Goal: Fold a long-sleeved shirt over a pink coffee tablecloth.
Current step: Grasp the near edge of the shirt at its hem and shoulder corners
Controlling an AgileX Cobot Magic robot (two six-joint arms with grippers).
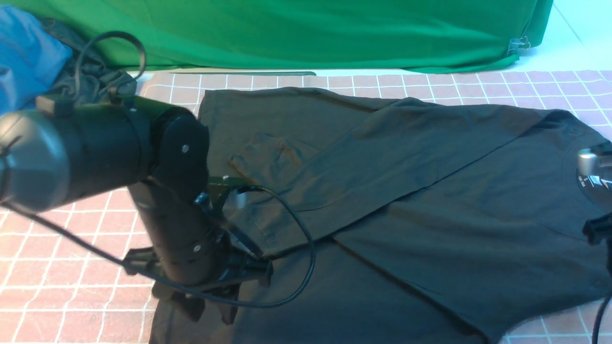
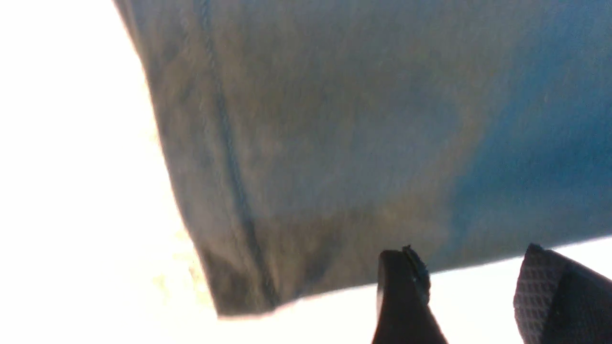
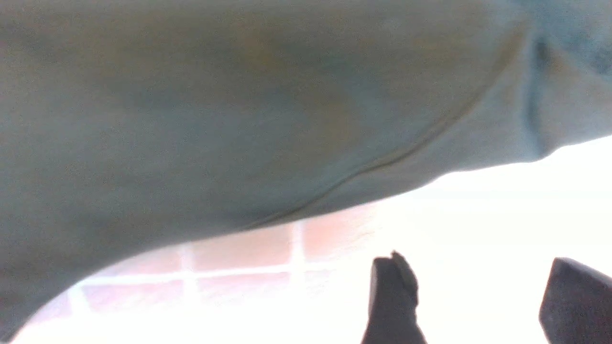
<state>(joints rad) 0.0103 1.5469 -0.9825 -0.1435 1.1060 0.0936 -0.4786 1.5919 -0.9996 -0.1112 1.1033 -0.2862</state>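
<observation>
The long-sleeved shirt [image 1: 430, 200] is black and lies flat on the pink coffee tablecloth [image 1: 57, 267]. It fills the middle and right of the front view. One sleeve [image 1: 382, 143] is folded over the body of the shirt, running from the upper right down to the middle left. The white neck label [image 1: 584, 182] is at the right edge of the frame. The left gripper [image 1: 210, 313] is in the lower left of the front view, pointing down just over the shirt's near left edge. In the left wrist view its two fingers [image 2: 401, 296] are spread apart with nothing between them, close to the stitched hem [image 2: 229, 157]. The right gripper [image 3: 483, 296] shows in the right wrist view. Its fingers are wide apart too and hold nothing, near the shirt's edge. Only a bit of the right arm [image 1: 595, 165] peeks in at the right edge of the front view. A green cloth [image 1: 306, 33] runs across the top. A blue garment [image 1: 26, 57] sits in the upper left corner, with a dark garment [image 1: 95, 79] bunched beside it.
</observation>
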